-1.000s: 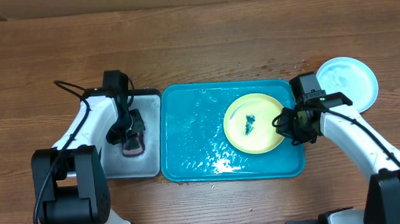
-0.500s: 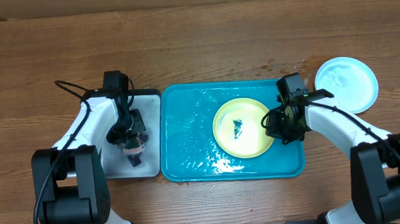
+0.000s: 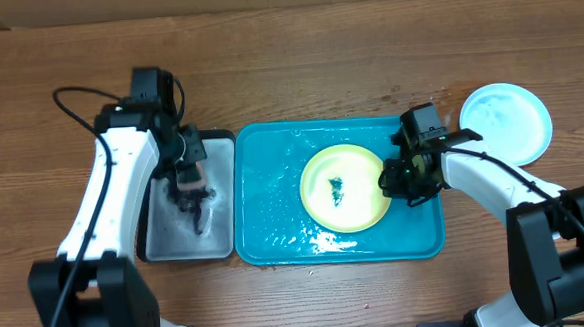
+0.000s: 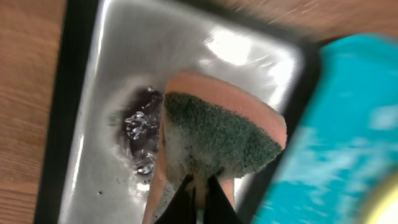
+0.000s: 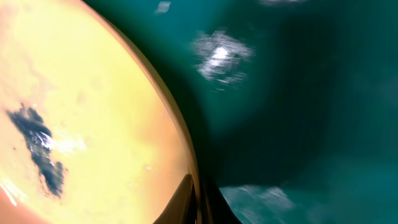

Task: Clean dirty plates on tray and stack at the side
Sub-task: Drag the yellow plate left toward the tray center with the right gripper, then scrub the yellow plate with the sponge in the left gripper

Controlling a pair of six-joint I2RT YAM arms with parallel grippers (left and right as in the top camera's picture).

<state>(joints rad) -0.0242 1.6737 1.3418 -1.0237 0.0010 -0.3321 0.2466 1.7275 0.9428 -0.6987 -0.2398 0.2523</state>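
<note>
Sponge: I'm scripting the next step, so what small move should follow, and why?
Probably carry the orange-and-green sponge, clamped in the left gripper over the grey metal basin, right toward the round yellow plate: it shows a dark smear, and the right gripper holds its rim.

Our left gripper [image 3: 189,185] points toward 6 o'clock, fingers pinched together; our right gripper [image 3: 397,178] reaches toward 9 o'clock, likewise clamped.
</note>
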